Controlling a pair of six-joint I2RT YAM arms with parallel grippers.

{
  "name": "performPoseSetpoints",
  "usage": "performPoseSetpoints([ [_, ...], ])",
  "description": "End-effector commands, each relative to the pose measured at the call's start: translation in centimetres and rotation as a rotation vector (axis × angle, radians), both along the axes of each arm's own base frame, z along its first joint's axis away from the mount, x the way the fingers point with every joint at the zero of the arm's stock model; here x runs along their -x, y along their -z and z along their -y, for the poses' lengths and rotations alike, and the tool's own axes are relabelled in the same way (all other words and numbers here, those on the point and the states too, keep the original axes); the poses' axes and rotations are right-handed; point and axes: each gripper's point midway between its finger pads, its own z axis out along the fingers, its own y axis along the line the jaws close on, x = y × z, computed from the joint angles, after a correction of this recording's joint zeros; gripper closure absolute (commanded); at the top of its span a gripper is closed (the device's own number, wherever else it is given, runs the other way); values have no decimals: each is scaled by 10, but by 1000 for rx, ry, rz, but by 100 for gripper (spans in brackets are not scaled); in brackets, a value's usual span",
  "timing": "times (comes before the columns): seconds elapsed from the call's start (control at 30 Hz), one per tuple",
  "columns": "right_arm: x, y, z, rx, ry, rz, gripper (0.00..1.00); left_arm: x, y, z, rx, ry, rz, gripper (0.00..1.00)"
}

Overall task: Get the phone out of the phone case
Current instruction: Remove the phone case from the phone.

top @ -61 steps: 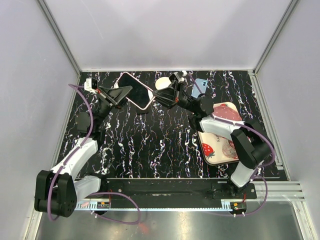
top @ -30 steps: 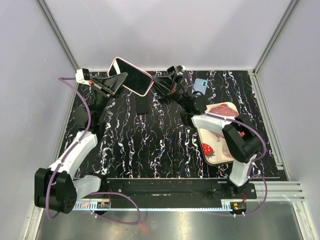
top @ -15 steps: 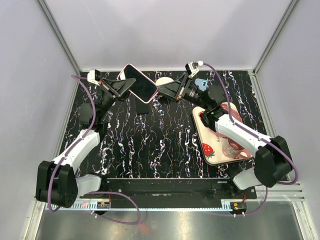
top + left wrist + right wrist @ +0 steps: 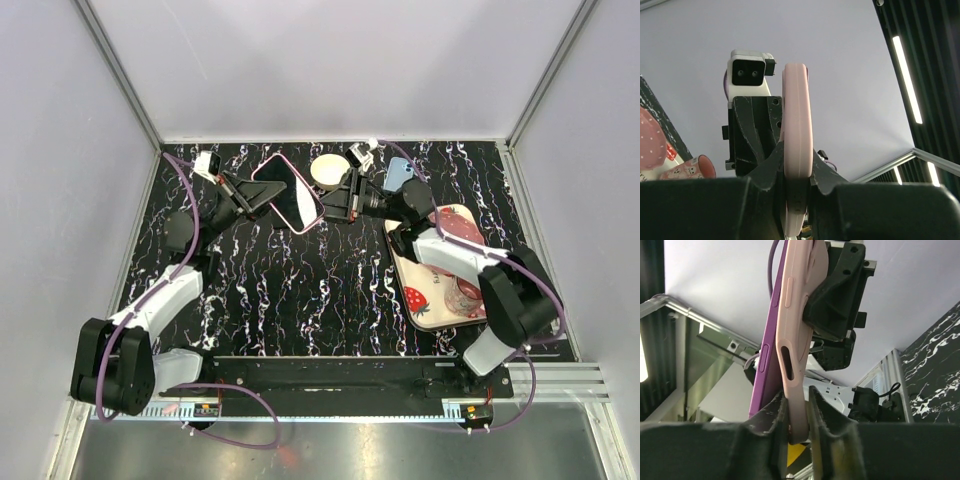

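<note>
The pink phone case (image 4: 799, 300) is held clear of the black marbled worktop (image 4: 300, 290), toward 11 o'clock in the top view. The dark screen of the phone (image 4: 288, 193) is tilted upward and framed by the case's pink rim. The left end effector (image 4: 264, 195) is closed on one end of the case and the right end effector (image 4: 326, 205) is clamped on the opposite end. In the right wrist view, the phone's purple edge is seen tilted out of the case. A round cream disc (image 4: 325, 170) lies at 12 o'clock. A strawberry-print tray (image 4: 420, 275) carrying a pink cup (image 4: 463, 297) is set at 3 o'clock.
</note>
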Motion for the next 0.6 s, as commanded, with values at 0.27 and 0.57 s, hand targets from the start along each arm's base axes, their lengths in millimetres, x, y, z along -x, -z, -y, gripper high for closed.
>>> performPoseSetpoints([
  [0.27,-1,86,-6,36,-29,-306,100,99,-1,27,-71,301,315,100],
  [0.57,-17,123,26,463,317,-214,100,72,50,36,-348,216,182,80],
])
